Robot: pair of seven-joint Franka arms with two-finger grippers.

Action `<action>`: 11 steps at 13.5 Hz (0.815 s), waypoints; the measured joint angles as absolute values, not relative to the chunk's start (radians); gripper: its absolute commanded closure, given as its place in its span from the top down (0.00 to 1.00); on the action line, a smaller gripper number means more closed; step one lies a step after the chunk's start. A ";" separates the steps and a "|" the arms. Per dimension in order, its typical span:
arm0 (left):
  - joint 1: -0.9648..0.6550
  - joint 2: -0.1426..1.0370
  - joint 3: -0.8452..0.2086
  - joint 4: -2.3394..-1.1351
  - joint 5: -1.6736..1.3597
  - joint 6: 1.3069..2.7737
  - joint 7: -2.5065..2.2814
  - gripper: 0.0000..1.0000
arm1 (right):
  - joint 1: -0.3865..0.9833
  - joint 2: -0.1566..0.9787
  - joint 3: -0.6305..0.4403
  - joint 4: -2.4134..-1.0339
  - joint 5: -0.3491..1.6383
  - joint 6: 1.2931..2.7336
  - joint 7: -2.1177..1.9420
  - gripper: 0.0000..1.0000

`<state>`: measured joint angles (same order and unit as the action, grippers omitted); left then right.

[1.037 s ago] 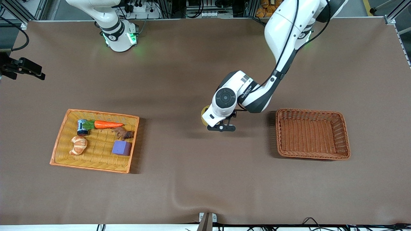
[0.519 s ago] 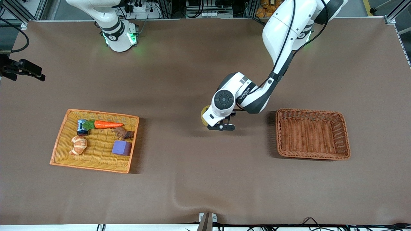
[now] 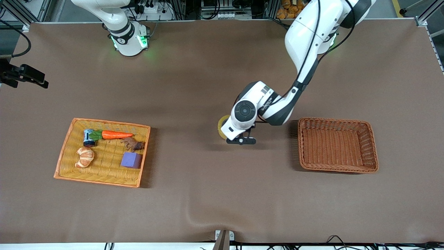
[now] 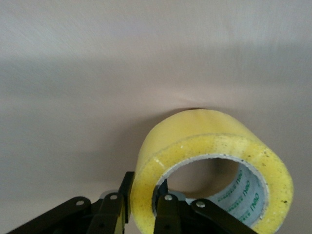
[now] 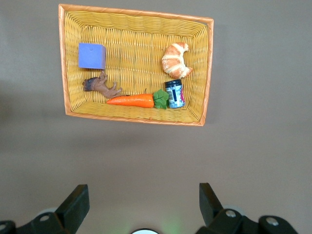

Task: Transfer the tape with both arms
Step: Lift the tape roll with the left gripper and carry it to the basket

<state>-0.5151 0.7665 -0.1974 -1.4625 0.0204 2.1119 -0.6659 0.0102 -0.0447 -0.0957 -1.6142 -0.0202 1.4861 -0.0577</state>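
My left gripper (image 3: 231,134) is down at the middle of the table (image 3: 215,194), between the two baskets, and its jaws are closed on the tape (image 3: 222,125). In the left wrist view one finger (image 4: 113,214) presses the outer face of the tape (image 4: 209,170) and the other sits inside the grey-white core, so the wall of the roll is clamped between them. The roll is flat, with its open core facing up; whether its lower rim touches the table surface cannot be determined. My right gripper (image 5: 141,204) waits with its jaws wide apart and nothing between them, up in the air over the brown table surface near the yellow basket (image 5: 207,73), at the right arm's end of the table. The yellow basket (image 3: 66,149) holds a purple block (image 3: 131,160), a carrot (image 3: 116,134), a croissant (image 3: 85,157), a small can (image 3: 88,137) and a brown figure (image 3: 133,143). The carrot lies along the basket edge farther from the front camera, with the can touching its green top; the croissant is nearer to the front camera than the can, and the purple block is nearer to the front camera than the brown figure. The brown basket (image 3: 371,139) sits toward the left arm's end of the table, well apart from the tape.
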 measured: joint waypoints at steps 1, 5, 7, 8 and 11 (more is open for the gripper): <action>-0.486 0.733 -0.197 -1.454 0.021 2.081 -0.657 0.00 | 0.010 -0.045 -0.096 -1.614 -0.020 1.486 -0.058 1.00; -0.292 0.552 -0.188 -1.446 0.030 1.860 -0.472 0.00 | 0.010 -0.045 -0.096 -1.614 -0.020 1.488 -0.058 1.00; -0.149 0.510 -0.186 -1.458 0.031 1.808 -0.276 0.00 | 0.010 -0.045 -0.096 -1.614 -0.020 1.489 -0.058 1.00; -0.082 0.506 -0.186 -1.471 0.032 1.803 -0.198 0.00 | 0.010 -0.044 -0.095 -1.614 -0.020 1.489 -0.058 1.00; 0.059 0.529 -0.187 -1.512 0.032 1.809 -0.041 0.00 | 0.010 -0.041 -0.093 -1.614 -0.020 1.489 -0.059 1.00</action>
